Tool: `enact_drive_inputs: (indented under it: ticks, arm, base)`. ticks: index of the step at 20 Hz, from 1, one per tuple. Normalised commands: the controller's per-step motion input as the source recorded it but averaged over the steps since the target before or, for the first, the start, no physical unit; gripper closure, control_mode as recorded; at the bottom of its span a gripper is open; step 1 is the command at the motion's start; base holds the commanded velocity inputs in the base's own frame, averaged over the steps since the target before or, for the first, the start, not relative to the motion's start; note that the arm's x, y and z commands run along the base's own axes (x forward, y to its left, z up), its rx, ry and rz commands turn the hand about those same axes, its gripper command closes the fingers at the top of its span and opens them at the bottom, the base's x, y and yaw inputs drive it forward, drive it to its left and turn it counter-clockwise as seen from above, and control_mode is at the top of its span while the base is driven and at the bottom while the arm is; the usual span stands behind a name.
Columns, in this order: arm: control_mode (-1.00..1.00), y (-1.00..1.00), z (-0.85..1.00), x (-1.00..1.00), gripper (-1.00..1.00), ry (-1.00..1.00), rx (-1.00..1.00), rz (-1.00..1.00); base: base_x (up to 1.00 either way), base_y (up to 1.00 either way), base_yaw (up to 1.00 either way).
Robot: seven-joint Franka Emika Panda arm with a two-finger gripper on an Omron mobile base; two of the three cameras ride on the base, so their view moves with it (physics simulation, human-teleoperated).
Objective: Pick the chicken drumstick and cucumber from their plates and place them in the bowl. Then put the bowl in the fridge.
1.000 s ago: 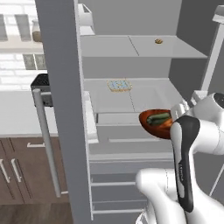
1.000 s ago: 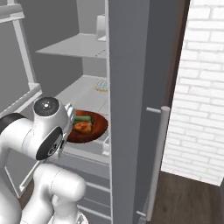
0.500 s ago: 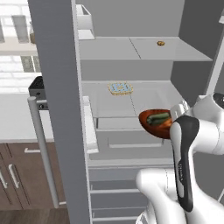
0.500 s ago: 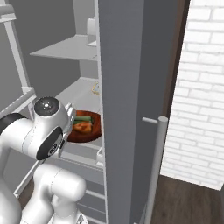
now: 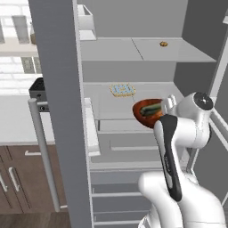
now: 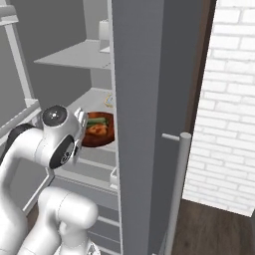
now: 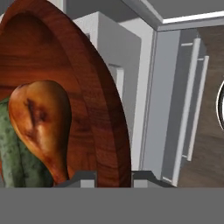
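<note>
Grey fridge (image 5: 133, 58) shelves fill the background, with the fridge standing open: its door edge and long bar handle (image 5: 42, 151) rise at the left of the left base view, and the other door with its bar handle (image 6: 177, 194) stands at the right of the right base view, next to a white brick wall (image 6: 226, 99). Beyond the left door are a pale table (image 5: 15, 124) and dark brown cabinets (image 5: 18, 182).

At the front edge of the middle shelf (image 5: 133, 102), toward its right side, the bowl (image 5: 149, 112) is held up by the white arm. The end effector (image 7: 113, 177) is closed narrow on the bowl's rim: in the hand view its two dark fingertips (image 7: 83, 178) sit on either side of the reddish-brown rim. Whether the bowl touches the shelf cannot be told.

Inside the bowl lie the chicken drumstick (image 7: 41, 122) and the cucumber (image 7: 13, 153), touching side by side; in the right base view the drumstick (image 6: 97, 129) lies in front of the cucumber (image 6: 97, 120).

Farther back on the same shelf, near its middle, sits a small pale-blue patterned item (image 5: 122, 89). On the upper shelf, toward its right back corner, rests a small brownish round thing (image 5: 164, 43). A white bin (image 5: 87, 22) hangs at the upper left. Below the middle shelf are pale grey drawers (image 5: 129, 151).
</note>
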Motion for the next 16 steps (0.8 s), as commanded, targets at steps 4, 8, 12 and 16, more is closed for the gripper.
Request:
enact_drive_inputs:
  ticks: [4, 8, 12, 16]
  arm:
    - [-1.0, -0.03, -0.07, 1.0, 1.0, 0.0, 0.0, 0.0]
    - [-1.0, -0.02, -0.15, 0.91, 1.0, -0.01, 0.0, 0.0]
    - [-1.0, -0.18, -0.08, 0.53, 1.0, 0.0, 0.0, 0.0]
    - [-1.0, -0.31, 0.0, 0.28, 1.0, 0.0, 0.0, 0.0]
  base:
    - [0.0, 0.0, 0.0]
    - [0.0, 0.0, 0.0]
    - [0.0, 0.0, 0.0]
    - [0.0, 0.0, 0.0]
